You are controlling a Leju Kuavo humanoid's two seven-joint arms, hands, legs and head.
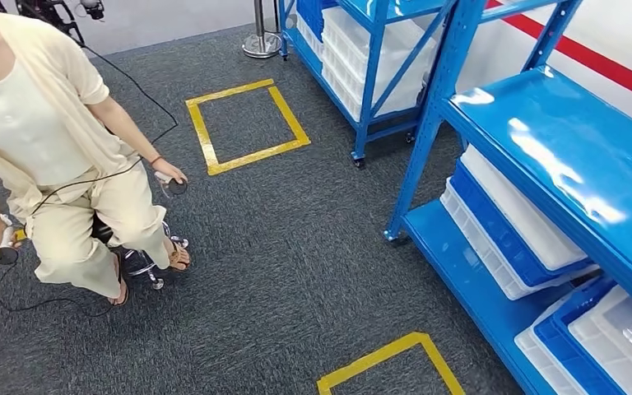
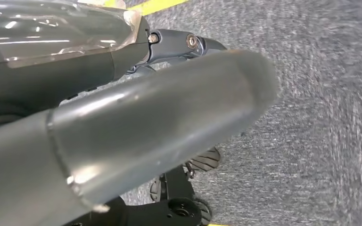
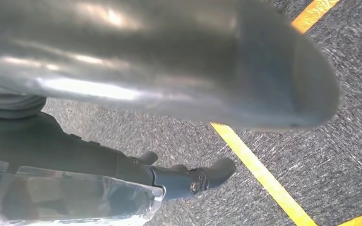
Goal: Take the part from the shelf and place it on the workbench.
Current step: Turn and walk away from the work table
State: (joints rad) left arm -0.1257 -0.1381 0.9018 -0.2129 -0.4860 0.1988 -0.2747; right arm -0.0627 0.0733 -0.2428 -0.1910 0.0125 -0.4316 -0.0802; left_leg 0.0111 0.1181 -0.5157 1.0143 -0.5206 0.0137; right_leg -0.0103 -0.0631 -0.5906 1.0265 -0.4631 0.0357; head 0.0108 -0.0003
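Shelving [image 1: 543, 164] in blue steel stands at our right in the head view, its shelves carrying white trays in blue bins [image 1: 510, 230]; a second rack [image 1: 362, 58] of the same kind stands further back. We cannot tell which item on the shelf is the part.

Grey carpet [image 1: 296, 247] covers the floor, marked with a yellow taped square [image 1: 247, 123] ahead and another yellow outline [image 1: 387, 362] close in front of us. A person [image 1: 58, 148] in cream clothes sits on a stool at the left, holding a controller in each hand, with a black cable trailing on the carpet.

Left hand [image 2: 160, 117]: thick grey thumb across the wrist view, darker fingers [image 2: 179, 44] extended beyond it, clear plastic wrap over the fingers' base, nothing held, fingers apart, carpet below.

Right hand [image 3: 169, 61]: same picture, thumb large and blurred, dark fingers [image 3: 202, 176] stretched out, holding nothing, above carpet and a yellow tape line [image 3: 259, 174].
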